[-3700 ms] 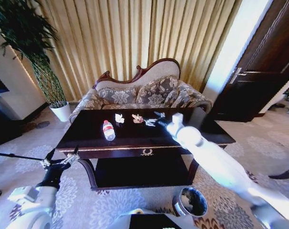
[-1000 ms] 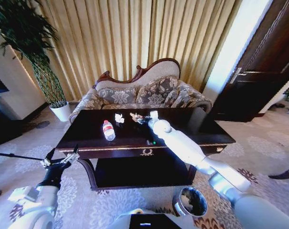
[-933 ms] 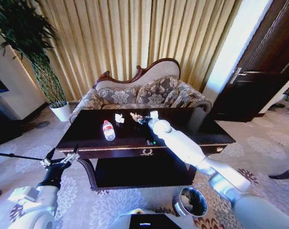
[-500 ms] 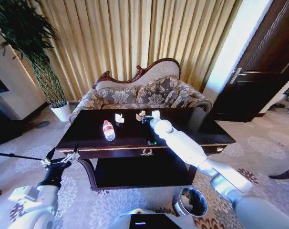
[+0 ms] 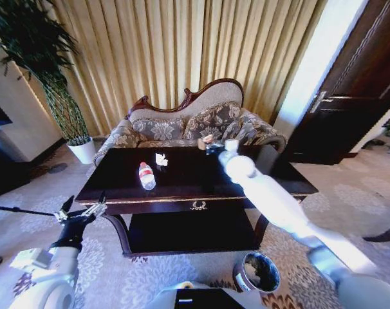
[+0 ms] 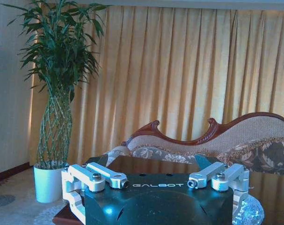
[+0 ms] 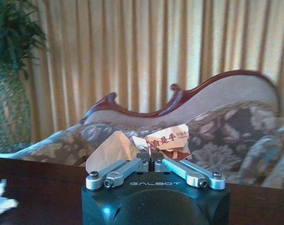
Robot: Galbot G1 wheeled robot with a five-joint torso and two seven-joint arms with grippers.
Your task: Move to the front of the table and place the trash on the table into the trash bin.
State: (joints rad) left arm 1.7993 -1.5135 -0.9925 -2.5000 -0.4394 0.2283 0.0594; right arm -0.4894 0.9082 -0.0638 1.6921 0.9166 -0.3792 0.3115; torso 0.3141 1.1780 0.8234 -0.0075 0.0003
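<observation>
Crumpled wrapper scrap (image 7: 153, 140) pinched between closed jaws of right gripper (image 7: 150, 164), lifted clear above far side of the table (image 5: 272, 168) — held high, probably to pass over the top toward the trash bin (image 5: 258, 272) on the floor at the near right. Still on the table: plastic bottle (image 5: 146, 175) and white paper scrap (image 5: 161, 159), near each other. Left gripper (image 5: 79, 213) parked low beside the table's left front corner, jaws wide, holding nothing — waiting.
</observation>
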